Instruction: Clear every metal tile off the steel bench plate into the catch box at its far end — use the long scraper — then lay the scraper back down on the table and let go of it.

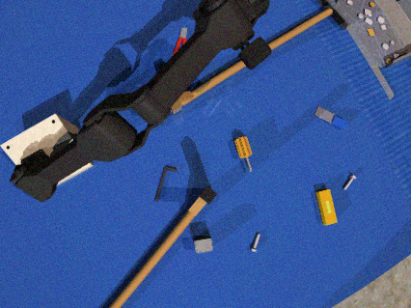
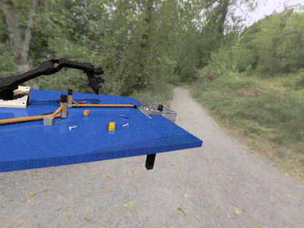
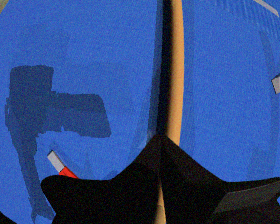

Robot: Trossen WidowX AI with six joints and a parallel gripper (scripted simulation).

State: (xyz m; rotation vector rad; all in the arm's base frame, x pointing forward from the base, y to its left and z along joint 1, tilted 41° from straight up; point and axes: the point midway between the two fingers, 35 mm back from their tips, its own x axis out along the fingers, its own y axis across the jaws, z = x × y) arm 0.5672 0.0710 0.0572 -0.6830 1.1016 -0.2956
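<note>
A long-handled scraper (image 1: 299,30) (image 2: 107,105) (image 3: 177,65) lies on the blue table, its dark head against the near edge of the steel plate (image 1: 361,37). Several small silver and orange metal tiles (image 1: 368,13) sit on the grey surface at the upper right in the top view. The catch box (image 2: 170,116) is at the far end; where plate and box meet is hard to tell. My gripper (image 3: 159,140) is shut and empty. It hangs pointing down above the scraper's shaft, apart from it in the exterior view. The shaft's near end is partly hidden by my arm in the top view.
A second long wooden-handled tool (image 1: 159,252) (image 2: 28,119) lies nearer the front. Also lying about are a grey cube (image 1: 204,244), a hex key (image 1: 161,185), an orange screwdriver (image 1: 243,147), a yellow block (image 1: 326,208), a blue-ended piece (image 1: 339,122), a red-handled tool (image 1: 178,44) and bolts.
</note>
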